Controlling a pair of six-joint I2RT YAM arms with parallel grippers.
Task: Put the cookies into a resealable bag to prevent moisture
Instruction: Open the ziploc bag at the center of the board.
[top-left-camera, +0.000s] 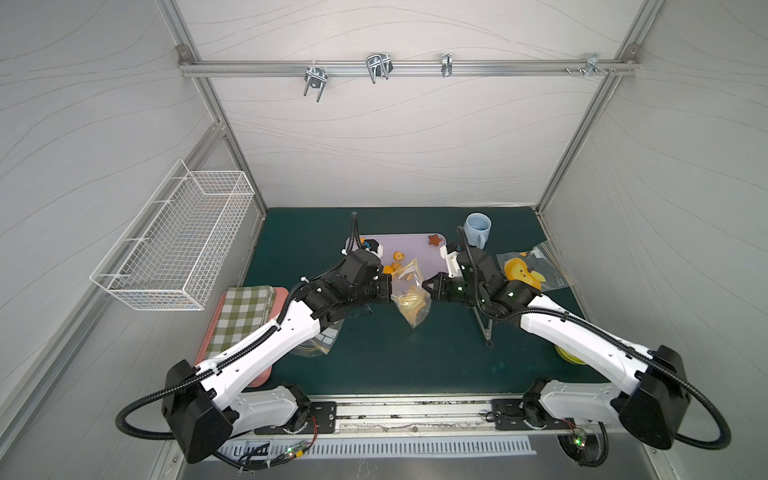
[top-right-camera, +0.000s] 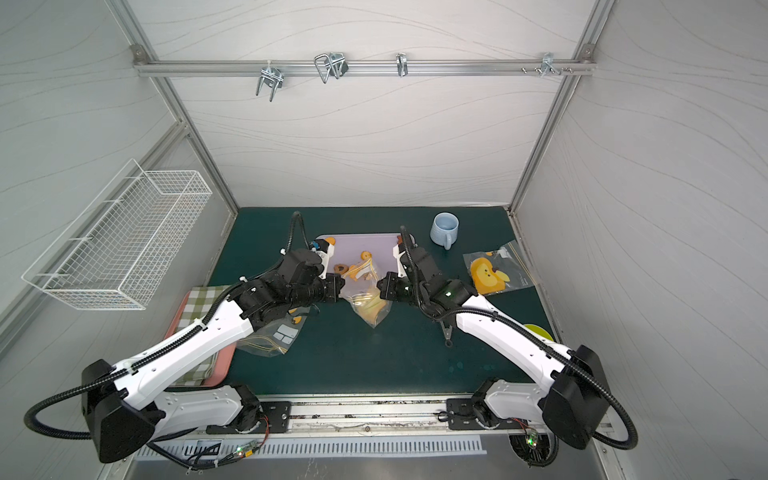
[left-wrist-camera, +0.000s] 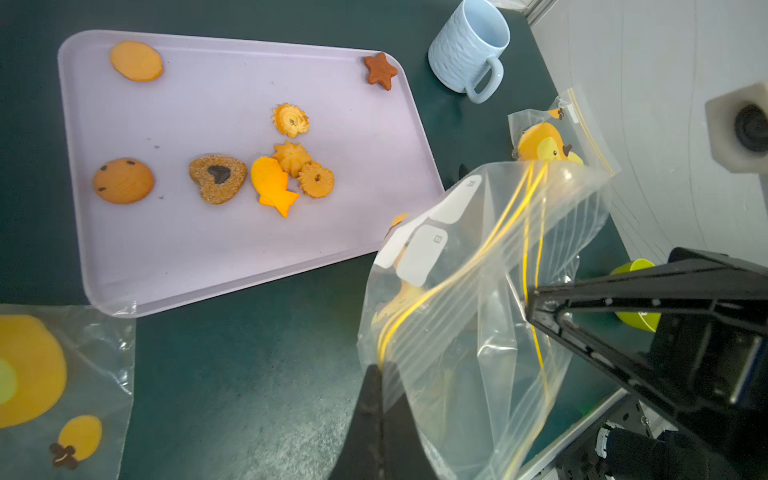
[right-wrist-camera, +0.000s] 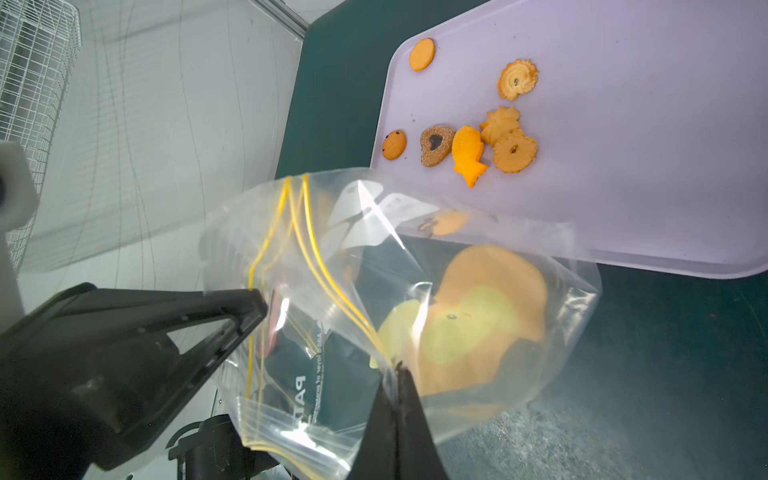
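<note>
Item, resealable bag (top-left-camera: 410, 300): clear, yellow zip lines, printed picture; hangs between my two grippers over the green mat (top-left-camera: 374, 353), just beside the lilac tray (left-wrist-camera: 208, 257)
My left gripper (left-wrist-camera: 380, 370): jaws pinched tight on one rim of the bag
My right gripper (right-wrist-camera: 399, 370): pinched on the opposite rim
Cookies (left-wrist-camera: 274, 178): eight lie on the tray; whether any sits inside the bag I cannot tell, the print blurs it
Blue mug (left-wrist-camera: 469, 45): upright, beyond the tray
</note>
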